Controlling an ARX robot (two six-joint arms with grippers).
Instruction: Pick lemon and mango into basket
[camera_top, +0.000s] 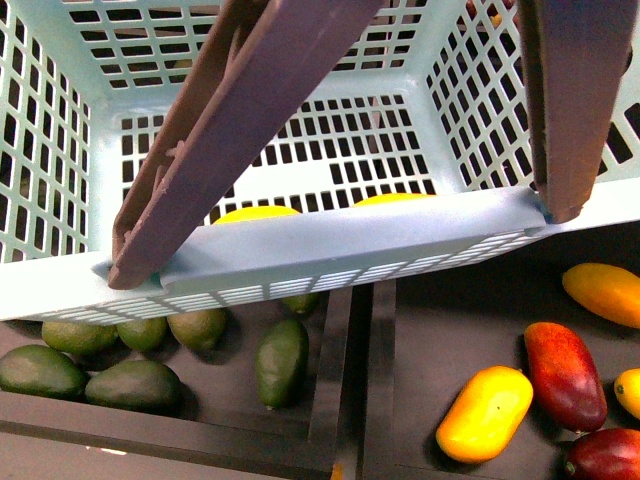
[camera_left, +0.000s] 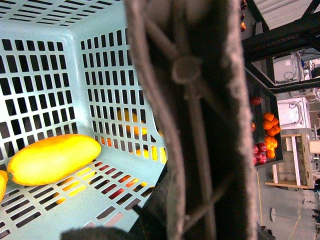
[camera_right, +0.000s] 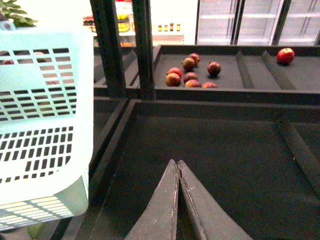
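Basket (camera_top: 330, 255) lifted over avocado and mango bins; I judge both fruits in.
Mango (camera_left: 52, 159) on slotted floor; lemon (camera_top: 256, 213) beside it.
Right gripper (camera_right: 178, 167) closed, empty.
Left gripper: holding basket.
Keep basket level.

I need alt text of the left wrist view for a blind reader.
An elongated yellow mango lies on the slotted floor of a mint-green basket. A dark brown basket handle, blurred and very near the camera, crosses the picture from top to bottom.

Seven avocados (camera_top: 135, 384), two red mangoes (camera_top: 564, 374), one basket (camera_top: 330, 250).
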